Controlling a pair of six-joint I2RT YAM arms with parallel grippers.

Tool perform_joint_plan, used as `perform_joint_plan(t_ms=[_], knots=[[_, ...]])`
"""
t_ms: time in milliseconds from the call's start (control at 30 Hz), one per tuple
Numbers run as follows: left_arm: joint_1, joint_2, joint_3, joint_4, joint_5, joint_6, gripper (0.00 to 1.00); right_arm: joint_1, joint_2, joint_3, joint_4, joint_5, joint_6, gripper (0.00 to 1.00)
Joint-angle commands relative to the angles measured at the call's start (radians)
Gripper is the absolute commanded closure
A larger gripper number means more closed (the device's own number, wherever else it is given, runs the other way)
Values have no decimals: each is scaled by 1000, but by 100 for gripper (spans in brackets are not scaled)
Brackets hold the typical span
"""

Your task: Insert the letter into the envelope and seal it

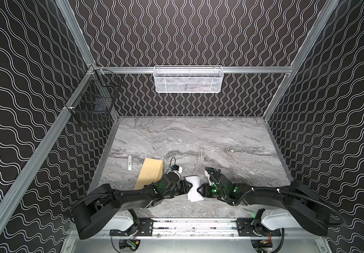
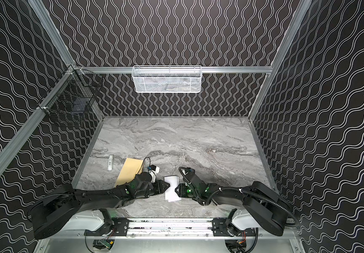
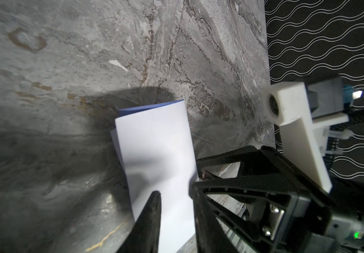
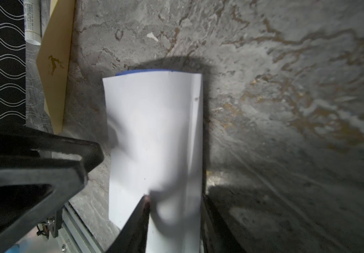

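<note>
The letter (image 1: 195, 189), folded with its plain white back outward, sits at the near middle of the table (image 1: 220, 142), between the two grippers that meet over it in both top views. The right gripper (image 1: 200, 190) has its jaws parted. In the right wrist view one finger (image 4: 140, 219) lies over the white face and its partner sits beside the letter's long edge, with a strip of paper loose in the gap. The left gripper (image 1: 191, 185) has its tips at the opposite long edge; they look close together, but I cannot tell whether they pinch the paper. The envelope (image 1: 149, 173) lies flat to the left, near the letter but apart from it. Its near end is under the left arm, and a white tube (image 1: 130, 162) lies just beyond it. I judge the step in hand to be getting a proper hold of the folded letter; nothing has gone into the envelope. The next move calls for a firm pinch on one end and an open envelope mouth, so the left arm must clear off it. Only the wrist views show a blue inner edge peeking out at the letter's far end. Only the right wrist view shows the envelope's dark-gold mark (image 4: 55, 64), and only the top views show the arm covering the envelope.
</note>
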Motion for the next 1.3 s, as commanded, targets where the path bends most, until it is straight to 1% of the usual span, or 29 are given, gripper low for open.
perform_joint_plan(t_ms=[0,100,433,700,1267], knots=[[-7,17,18,33,2,10,75,1,-10,-1,-34,21,4,60],[-15,41,26,36,3,11,77,-1,-2,-2,-28,22,6,63],[-42,102,75,41,-2,20,79,-1,-33,-18,-26,40,21,65],[-56,136,106,42,-3,23,81,-6,-28,-34,-20,35,27,70],[-83,204,116,79,-11,4,87,-9,-47,-60,-14,34,36,71]])
